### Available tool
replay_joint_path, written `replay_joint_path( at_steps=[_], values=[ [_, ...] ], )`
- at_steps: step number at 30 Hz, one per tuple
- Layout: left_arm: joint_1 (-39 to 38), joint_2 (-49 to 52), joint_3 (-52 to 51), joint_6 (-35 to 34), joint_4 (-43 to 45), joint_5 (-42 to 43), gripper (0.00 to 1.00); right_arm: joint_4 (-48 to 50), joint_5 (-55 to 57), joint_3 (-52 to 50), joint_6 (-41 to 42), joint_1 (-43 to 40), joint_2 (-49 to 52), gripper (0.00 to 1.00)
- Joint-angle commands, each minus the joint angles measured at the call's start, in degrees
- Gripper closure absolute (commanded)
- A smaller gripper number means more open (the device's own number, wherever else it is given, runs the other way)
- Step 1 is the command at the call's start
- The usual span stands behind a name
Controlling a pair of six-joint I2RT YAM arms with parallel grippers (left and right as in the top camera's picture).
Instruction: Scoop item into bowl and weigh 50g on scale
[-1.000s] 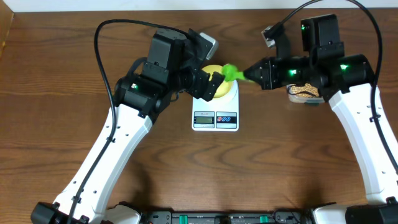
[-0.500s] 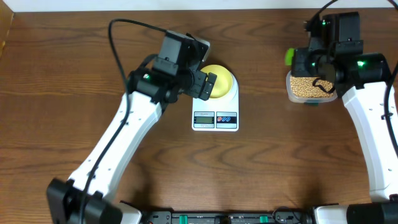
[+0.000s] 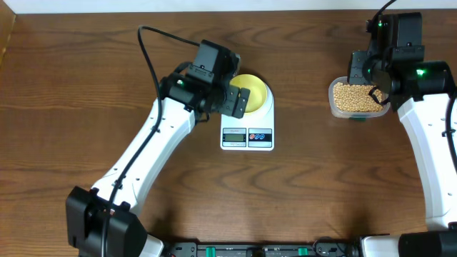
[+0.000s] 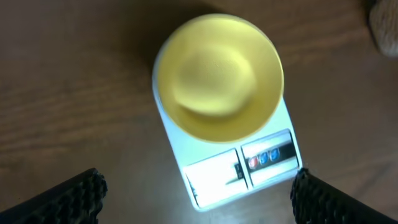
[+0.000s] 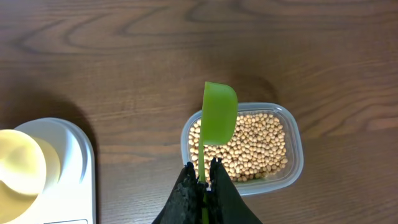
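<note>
Right claw (image 5: 204, 177) clamped on scoop (image 5: 219, 114) above beans (image 5: 255, 146); my left claw (image 4: 199, 183) apart over bowl (image 4: 217, 78) on scale (image 3: 247, 137).

From high above, the overhead camera looks straight down on my whole brown wooden worktop (image 3: 71, 71). My left wrist camera faces down, close over the small round pale yellow bowl (image 4: 217, 74) on the white rectangular kitchen scale (image 4: 217, 177). My right one faces down over the clear plastic tub (image 5: 297, 168), catching both at its left edge.
</note>
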Motion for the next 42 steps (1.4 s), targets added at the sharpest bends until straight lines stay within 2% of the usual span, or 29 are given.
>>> replay_joint_path(
  at_steps=[1,12,16,25,42],
  values=[
    [-2.6,0.3,-0.4,-0.5,-2.3,-0.6,0.03,0.2,0.7,1.0,0.6,-0.4,0.1,0.99],
    [-14.4,2.2,-4.5,-1.0,-4.1,-0.5,0.03,-2.6,-3.7,1.0,1.1,-0.4,0.1,0.99],
    [-17.1,5.7,-5.5,-3.4,-3.7,-0.6,0.03,-4.9,-4.1,1.0,1.1,-0.3,0.1,0.99],
    [-17.8,14.0,-5.5,-4.6,6.2,-0.6,0.03,-8.5,-4.1,1.0,1.1,-0.3,0.1,0.99],
    [-17.8,17.5,-5.6,-4.6,8.7,-0.8,0.02,-10.7,-4.0,1.0,1.1,-0.3,0.1,0.99]
  ],
)
